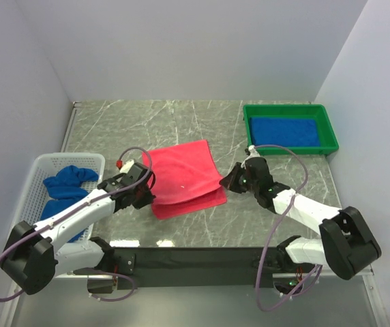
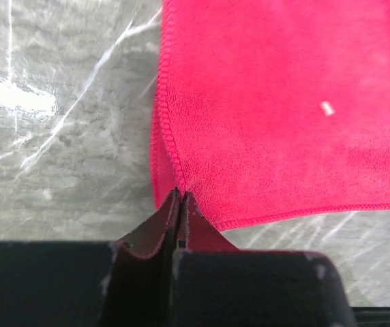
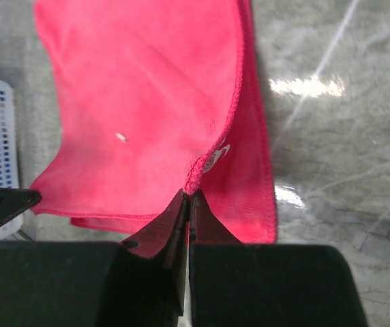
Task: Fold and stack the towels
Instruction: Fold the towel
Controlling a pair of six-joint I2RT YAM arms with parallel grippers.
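A pink-red towel lies folded once on the marble table, its upper layer offset from the lower one. My left gripper is shut on the towel's near-left corner. At the near-right corner, my right gripper is shut on the upper layer's hem. One blue towel lies flat in the green tray. Another blue towel sits crumpled in the white basket.
The green tray stands at the back right, against the right wall. The white lattice basket sits at the left edge, beside my left arm. Grey walls close in the table on three sides.
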